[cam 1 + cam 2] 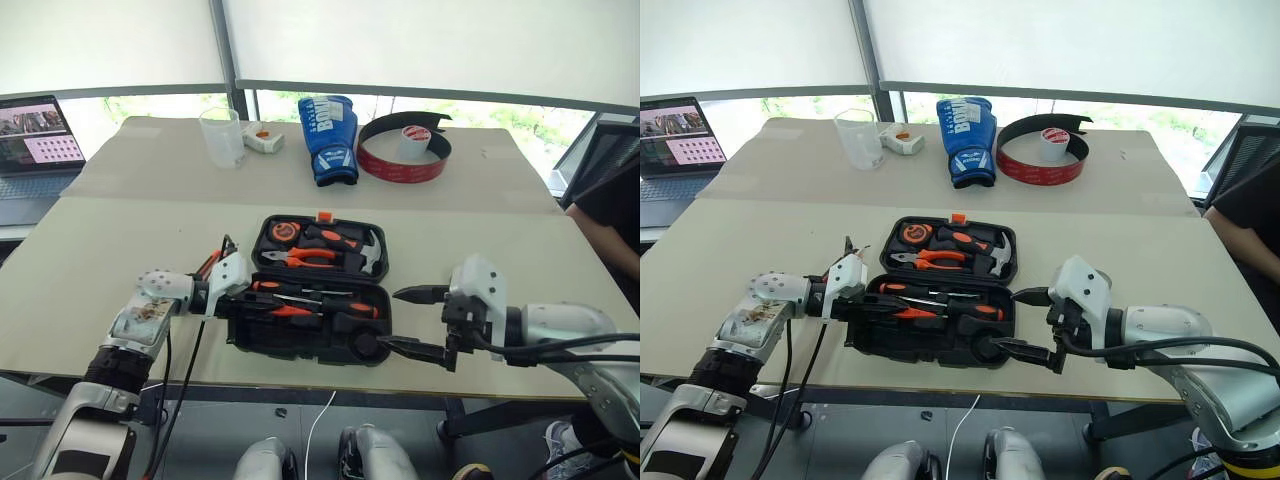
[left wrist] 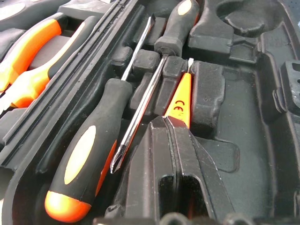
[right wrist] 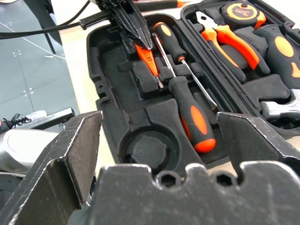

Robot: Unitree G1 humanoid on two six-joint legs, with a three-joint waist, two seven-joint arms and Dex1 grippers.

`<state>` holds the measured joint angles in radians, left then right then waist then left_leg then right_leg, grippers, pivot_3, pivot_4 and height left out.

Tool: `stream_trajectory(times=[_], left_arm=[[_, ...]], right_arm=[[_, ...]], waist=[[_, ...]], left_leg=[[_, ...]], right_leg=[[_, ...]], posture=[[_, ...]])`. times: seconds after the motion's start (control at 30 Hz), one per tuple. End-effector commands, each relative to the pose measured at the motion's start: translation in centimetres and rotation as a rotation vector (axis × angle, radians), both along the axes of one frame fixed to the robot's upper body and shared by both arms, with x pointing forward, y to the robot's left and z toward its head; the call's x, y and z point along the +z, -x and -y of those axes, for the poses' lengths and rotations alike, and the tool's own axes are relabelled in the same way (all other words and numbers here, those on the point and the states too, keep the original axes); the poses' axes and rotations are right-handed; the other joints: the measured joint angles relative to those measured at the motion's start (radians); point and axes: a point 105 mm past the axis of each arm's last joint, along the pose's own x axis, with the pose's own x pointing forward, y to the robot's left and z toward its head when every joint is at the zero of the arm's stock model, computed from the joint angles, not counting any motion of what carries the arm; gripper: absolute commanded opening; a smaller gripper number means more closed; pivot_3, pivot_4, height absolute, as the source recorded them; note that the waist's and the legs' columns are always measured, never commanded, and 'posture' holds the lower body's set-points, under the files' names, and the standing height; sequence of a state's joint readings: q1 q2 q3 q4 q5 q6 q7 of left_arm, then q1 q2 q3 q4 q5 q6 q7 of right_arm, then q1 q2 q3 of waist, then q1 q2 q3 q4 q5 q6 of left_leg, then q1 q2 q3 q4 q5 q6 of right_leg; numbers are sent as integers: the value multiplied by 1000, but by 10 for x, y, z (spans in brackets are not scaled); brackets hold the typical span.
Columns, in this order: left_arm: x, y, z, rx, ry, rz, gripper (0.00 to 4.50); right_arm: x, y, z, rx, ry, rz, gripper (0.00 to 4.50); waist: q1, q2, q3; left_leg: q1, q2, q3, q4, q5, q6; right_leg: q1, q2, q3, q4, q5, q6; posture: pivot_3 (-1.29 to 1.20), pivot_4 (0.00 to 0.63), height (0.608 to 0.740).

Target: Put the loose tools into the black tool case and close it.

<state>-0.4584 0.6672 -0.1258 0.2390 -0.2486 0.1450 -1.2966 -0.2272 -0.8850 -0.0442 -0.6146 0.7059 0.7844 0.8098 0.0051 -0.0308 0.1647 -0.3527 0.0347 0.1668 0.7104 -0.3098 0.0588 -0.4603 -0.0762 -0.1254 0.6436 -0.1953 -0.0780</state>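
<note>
The black tool case (image 1: 320,290) is lying open at the frame's centre. The left gripper (image 3: 133,28) is pinching the slim orange tester screwdriver (image 2: 180,101) inside the near half, beside two screwdrivers (image 3: 187,110). The right gripper (image 1: 420,322) is hovering wide open, empty, at the case's lower right corner.

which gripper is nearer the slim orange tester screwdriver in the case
Left. The left gripper is shut right on the tester screwdriver inside the case; the right gripper hangs open off the case's right end.
</note>
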Motion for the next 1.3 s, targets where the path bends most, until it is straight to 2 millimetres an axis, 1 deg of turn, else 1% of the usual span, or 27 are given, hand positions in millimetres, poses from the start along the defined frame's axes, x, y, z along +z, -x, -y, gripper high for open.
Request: stream_trajectory(times=[0.03,0.07,0.13,0.17,0.2,0.23,0.3,0.33,0.4,0.43,0.47,0.53,0.6,0.63,0.73,0.87,0.93,1.07,1.1,1.17,1.23,1.3], left_arm=[[26,2,-21,113,65,-8,527],[38,5,-29,152,97,-3,703],[54,12,-42,226,133,9,1490],[60,16,-53,282,148,15,1806],[64,23,-66,351,156,20,2313],[67,29,-79,423,157,25,2520],[65,43,-101,539,142,28,3276],[62,51,-111,594,131,21,3728],[43,78,-145,785,86,-9,4332],[36,89,-157,859,61,-23,4421],[31,97,-163,901,45,-34,4421],[27,105,-164,931,37,-47,4421],[26,108,-163,943,30,-49,4421],[25,106,-162,943,22,-47,4421],[28,94,-155,928,12,-49,4421],[29,65,-148,911,-9,-85,4421],[24,52,-148,899,-81,-90,4421],[20,19,-141,900,-74,-134,4421],[15,13,-139,894,-91,-154,4421],[8,3,-136,881,-133,-173,4421],[2,-7,-137,893,-175,-172,4421],[-3,-15,-129,870,-168,-204,4421]], right_arm=[[12,-2,-6,52,-19,58,4500],[15,-3,-8,63,-28,63,4500],[19,-6,-10,83,-44,70,4500],[21,-7,-12,98,-56,73,4500],[23,-8,-14,117,-71,72,4500],[26,-9,-17,138,-85,71,4500],[30,-10,-22,177,-104,73,4500],[31,-11,-24,195,-104,77,4500],[34,-15,-31,245,-109,86,4500],[35,-16,-33,263,-112,88,4500],[35,-18,-34,273,-113,87,4500],[34,-21,-35,286,-111,88,4500],[33,-23,-36,292,-108,89,4500],[33,-23,-37,298,-109,88,4500],[32,-22,-40,311,-113,88,4500],[30,-17,-41,311,-116,85,4500],[29,-15,-42,307,-114,84,4500],[23,-7,-43,296,-105,80,4500],[23,-5,-43,291,-104,80,4500],[23,-3,-42,280,-104,80,4500],[22,-2,-41,267,-95,85,4500],[22,-1,-39,252,-84,88,4500]], waist=[[-2,0,0],[-3,-1,1],[-4,-2,1],[-5,-2,2],[-4,-2,2],[-6,-2,2],[-14,-2,2],[-13,-1,2],[-14,-2,3],[-16,-1,3],[-16,-2,3],[-11,-2,3],[15,-2,3],[22,-2,3],[32,-2,3],[34,-2,3],[31,-2,3],[22,-2,3],[20,-2,3],[15,-2,3],[8,-2,3],[6,-2,3]], left_leg=[[0,0,0,0,0,0],[-1,0,0,0,0,0],[-2,0,0,0,0,0],[-2,0,0,0,0,0],[-2,1,0,0,0,0],[-2,1,0,0,0,0],[-2,1,0,-1,0,0],[-2,0,0,-2,0,-1],[-2,0,0,-2,-1,-1],[-2,1,1,-3,-1,-2],[-2,0,1,-4,-1,-2],[-2,0,1,-6,-2,-4],[-2,0,0,-6,-6,-11],[-2,0,0,-7,-6,-12],[-2,0,1,-7,-7,-12],[-3,-1,1,-8,-7,-12],[-3,-1,1,-9,-6,-12],[-2,-1,2,-11,-6,-13],[-3,-1,2,-11,-6,-13],[-2,-1,2,-11,-6,-14],[-2,-1,3,-11,-5,-14],[-1,-1,4,-11,-5,-14]], right_leg=[[0,0,0,0,0,0],[-1,0,0,0,0,0],[-2,0,0,0,0,0],[-3,0,0,0,0,0],[-3,0,0,0,0,0],[-3,0,0,-1,0,0],[-3,0,0,-2,0,0],[-3,0,0,-2,0,1],[-3,-1,0,-2,-1,1],[-4,-1,0,-3,-1,1],[-4,-1,0,-2,-1,1],[-4,-1,0,-3,-1,0],[-5,-2,-1,-3,-1,0],[-6,-3,-1,-3,-1,0],[-6,-4,-2,-3,-1,-1],[-6,-3,-2,-3,-1,-1],[-6,-3,-2,-3,-1,-1],[-6,-3,-1,-3,-1,-1],[-6,-2,-1,-3,-1,-1],[-6,-2,-1,-3,-1,-1],[-7,-2,-1,-2,-1,-1],[-6,-2,0,-2,-1,-1]], posture=[[0,150,727],[0,150,727],[0,150,727],[0,150,727],[0,150,727],[0,150,727],[0,150,727],[0,150,727],[0,150,727],[0,150,727],[0,150,727],[0,150,727],[0,150,727],[0,150,727],[0,150,727],[0,150,727],[0,150,727],[0,150,727],[0,150,727],[0,150,727],[0,150,727],[0,150,727]])
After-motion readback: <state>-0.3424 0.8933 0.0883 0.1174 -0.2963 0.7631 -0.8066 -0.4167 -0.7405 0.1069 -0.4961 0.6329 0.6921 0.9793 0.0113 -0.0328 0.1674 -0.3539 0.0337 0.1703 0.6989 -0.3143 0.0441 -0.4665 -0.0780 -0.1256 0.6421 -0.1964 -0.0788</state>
